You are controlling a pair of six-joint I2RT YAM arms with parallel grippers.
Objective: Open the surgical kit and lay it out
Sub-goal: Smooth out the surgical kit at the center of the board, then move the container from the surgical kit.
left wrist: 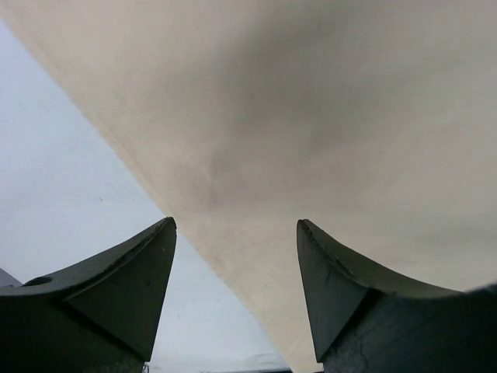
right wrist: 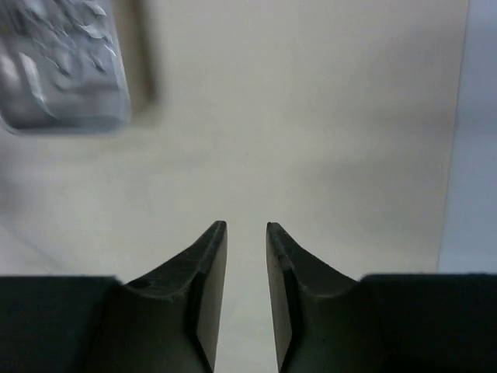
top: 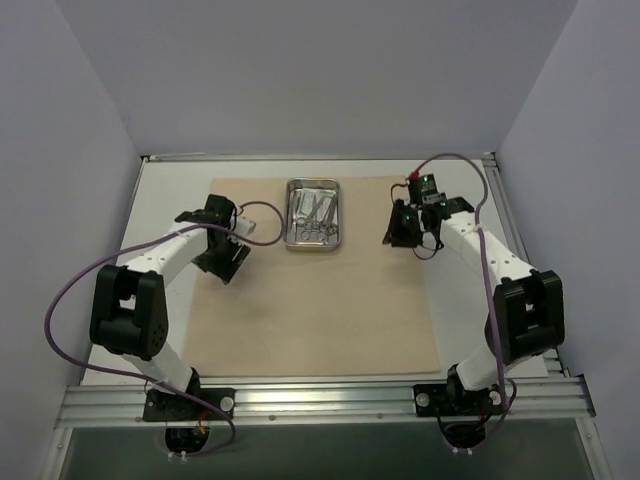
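The beige cloth wrap (top: 310, 300) lies spread flat on the table. The small steel tray (top: 291, 240) stands on its far middle part and holds the scissor-handled clamps (top: 320, 218) and a white packet (top: 300, 200). My left gripper (top: 224, 266) is open wide and empty, low over the cloth's left edge; in the left wrist view (left wrist: 237, 225) the cloth (left wrist: 326, 116) fills the upper right of the frame and its edge runs between the fingers. My right gripper (top: 399, 234) hovers right of the tray, empty, its jaws a narrow gap apart (right wrist: 246, 227). The tray (right wrist: 62, 78) shows blurred at the upper left.
White table surface (left wrist: 54, 186) borders the cloth on the left and on the right (right wrist: 474, 155). Grey walls enclose the table on three sides. A metal rail (top: 320, 400) with both arm bases runs along the near edge. Purple cables loop beside each arm.
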